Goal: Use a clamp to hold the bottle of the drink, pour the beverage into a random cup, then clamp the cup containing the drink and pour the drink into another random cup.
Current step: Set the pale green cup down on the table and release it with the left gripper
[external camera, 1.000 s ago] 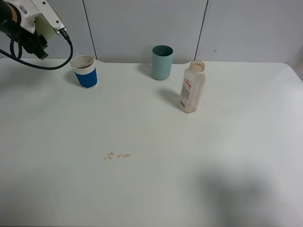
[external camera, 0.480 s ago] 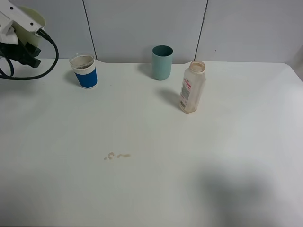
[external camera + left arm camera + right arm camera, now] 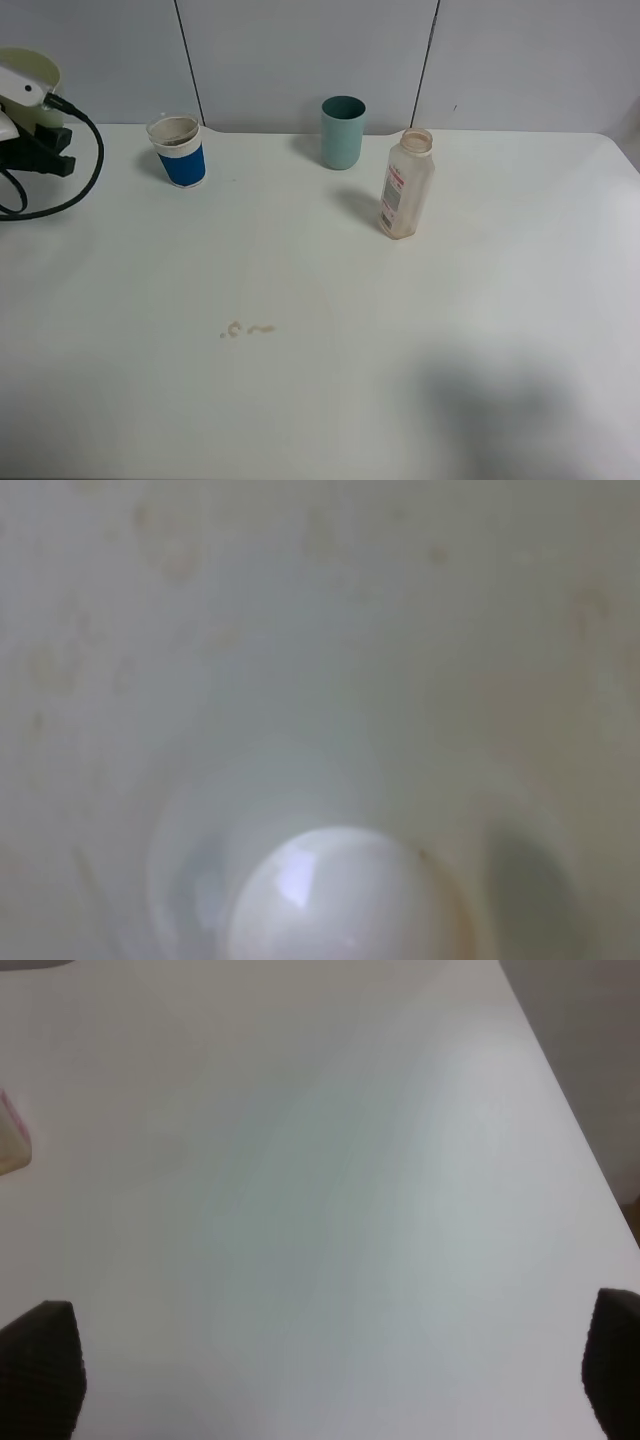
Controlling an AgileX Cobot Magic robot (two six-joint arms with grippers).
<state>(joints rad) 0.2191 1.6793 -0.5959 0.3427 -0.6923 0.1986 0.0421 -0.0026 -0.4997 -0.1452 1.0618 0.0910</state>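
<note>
gripper (image 3: 330, 1360) jaws wide apart, bottle (image 3: 12, 1140) edge, table (image 3: 330, 1160)

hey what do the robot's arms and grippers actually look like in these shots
The left arm is a white housing with a black bracket beneath and a black cable looping from it. The right gripper shows only two black, finely ribbed fingertips. No markings are visible.

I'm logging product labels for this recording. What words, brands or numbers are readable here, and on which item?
Bottle: its label shows red and dark print, too small and blurred to read.
Blue paper cup: no legible text.
Teal cup: plain, no markings.
Wrist views: no text visible.
</note>
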